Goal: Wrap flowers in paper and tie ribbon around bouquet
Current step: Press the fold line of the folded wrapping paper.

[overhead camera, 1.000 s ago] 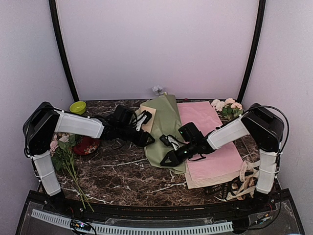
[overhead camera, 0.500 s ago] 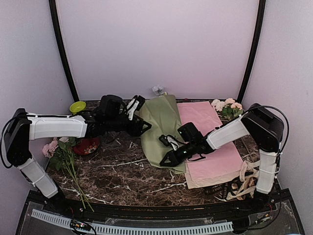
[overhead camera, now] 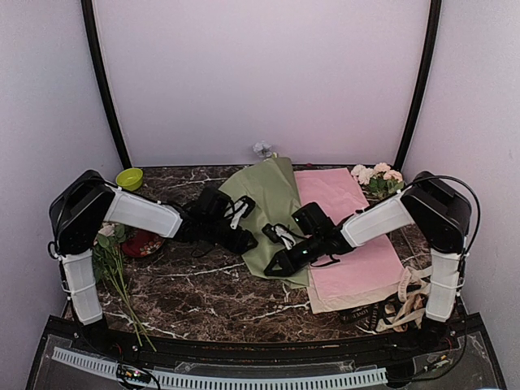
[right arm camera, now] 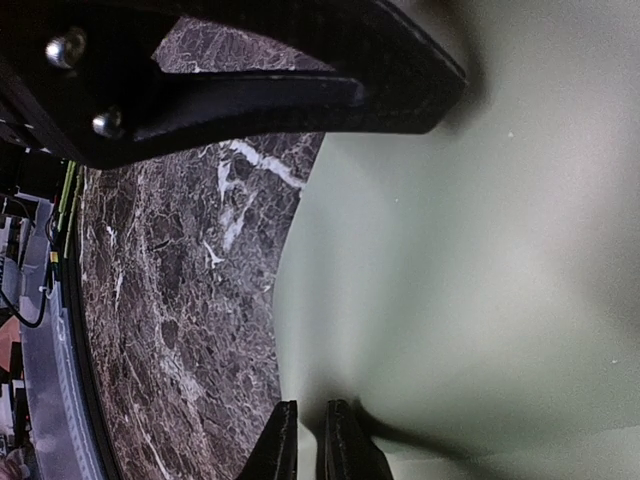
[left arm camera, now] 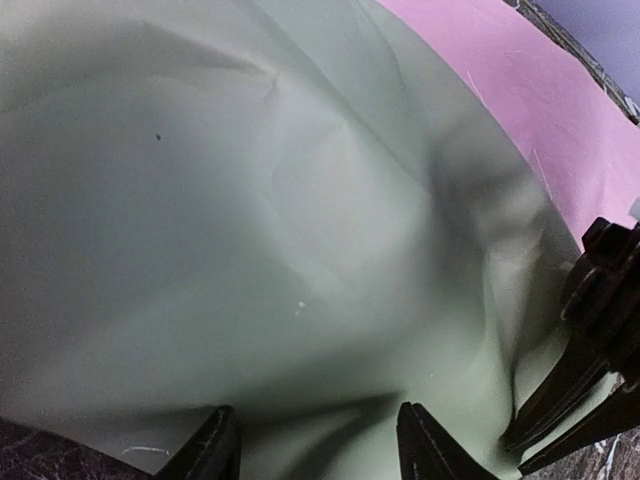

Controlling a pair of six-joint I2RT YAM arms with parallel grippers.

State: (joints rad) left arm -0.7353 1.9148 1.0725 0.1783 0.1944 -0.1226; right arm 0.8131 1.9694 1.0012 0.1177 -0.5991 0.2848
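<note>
Since half a second ago, the left arm is no longer stretching toward the far left of the paper [overhead camera: 272, 199]. It is folding back in, and the left pincer [overhead camera: 245, 238] is now sitting lower along that sheet's left edge, while the right arm is keeping almost the same pose. Starting at the left of the marble surface [overhead camera: 203, 284], we are seeing a lime-green bowl [overhead camera: 128, 178] sitting at the back. A thin-stemmed sprig [overhead camera: 107, 258] is lying beside the left arm's base, and a red bowl [overhead camera: 145, 242] is sitting just right of it, partly hidden by the forearm. The left pincer is standing about half open over the paper's left margin, its tips apart and gripping nothing that we can make out. The paper is lying creased and bulging in the middle of the surface, meeting the pink sheet [overhead camera: 357, 244] along its right side. Of the flowers [overhead camera: 262, 149] only a pale cluster is peeking past the paper's far end. The right pincer [overhead camera: 275, 266] is nipping the paper's near left edge, jaws closed to a thin slit on it. Cream blossoms [overhead camera: 375, 175] are lying at the right rear. The ribbon [overhead camera: 357, 314], black with pale lettering, is lying near the pink sheet's near corner, beside a tangle of cream ribbon [overhead camera: 406, 305].
</note>
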